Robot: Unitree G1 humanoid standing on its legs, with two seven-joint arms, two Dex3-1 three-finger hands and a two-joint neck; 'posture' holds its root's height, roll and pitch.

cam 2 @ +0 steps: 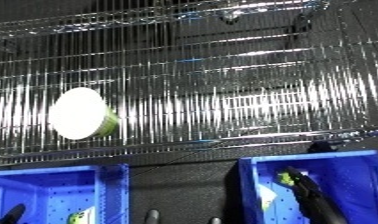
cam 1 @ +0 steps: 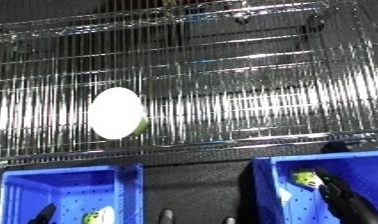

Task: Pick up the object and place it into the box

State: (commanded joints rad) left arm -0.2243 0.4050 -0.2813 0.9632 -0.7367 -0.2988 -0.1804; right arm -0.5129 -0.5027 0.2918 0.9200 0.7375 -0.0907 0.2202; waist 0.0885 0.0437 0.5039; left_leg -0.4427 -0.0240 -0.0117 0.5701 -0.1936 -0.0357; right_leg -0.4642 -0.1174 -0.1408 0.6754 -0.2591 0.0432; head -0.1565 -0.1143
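Right hand [cam 1: 341, 192] reaches into the right bin [cam 1: 267, 190], grip state unclear; the bowl [cam 1: 116, 113] on the rack [cam 1: 256, 90] waits for pickup

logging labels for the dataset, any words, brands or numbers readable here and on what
None can be read.
The white and green object on the wire shelf shows no print.
The two blue bins show only rows of holes.
The small green-white items in them are too blurred to tell.

Head stereo pair, downward, overlapping.
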